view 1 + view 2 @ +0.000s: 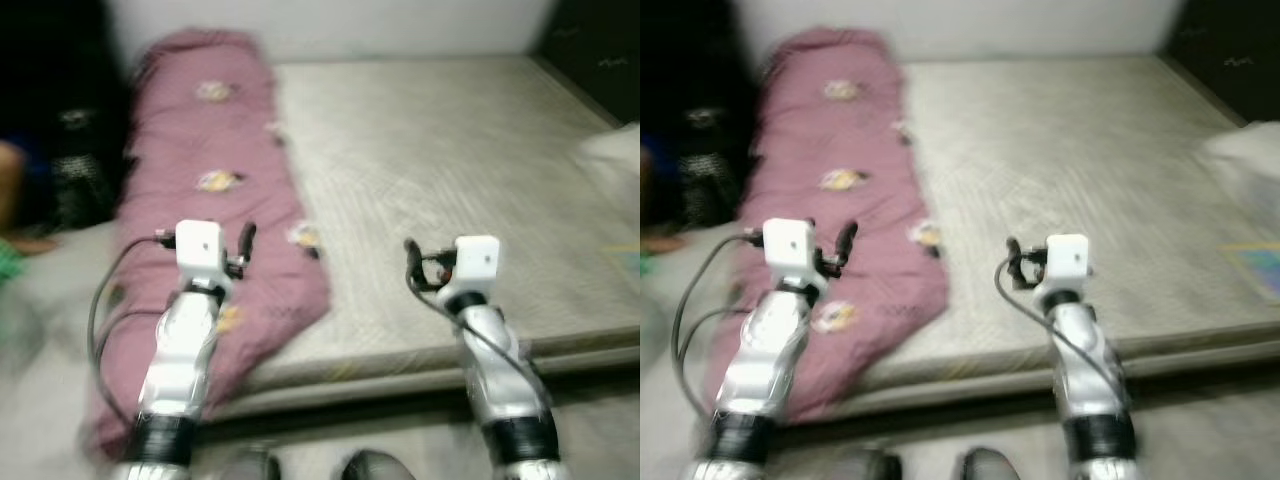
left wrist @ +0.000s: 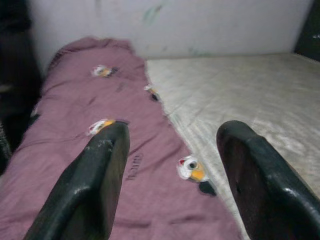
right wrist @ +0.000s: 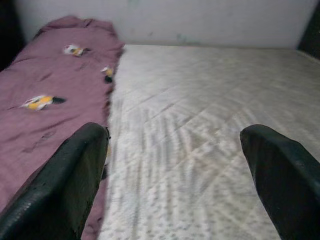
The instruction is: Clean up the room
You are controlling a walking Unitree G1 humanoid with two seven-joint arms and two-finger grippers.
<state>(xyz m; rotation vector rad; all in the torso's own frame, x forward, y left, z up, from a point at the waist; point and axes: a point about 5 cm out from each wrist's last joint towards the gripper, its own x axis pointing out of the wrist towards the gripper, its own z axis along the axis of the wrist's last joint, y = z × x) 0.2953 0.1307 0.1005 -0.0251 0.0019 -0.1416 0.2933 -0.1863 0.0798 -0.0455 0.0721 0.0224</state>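
I see a bare mattress (image 1: 440, 190) with a mauve blanket (image 1: 215, 200) bunched lengthwise along its left edge, its near end spilling over the front left corner. Left gripper (image 2: 172, 165) hovers over the blanket, fingers spread, holding nothing. Right gripper (image 3: 175, 170) hovers over the mattress near its front edge, also spread and empty. Head views are blurred.
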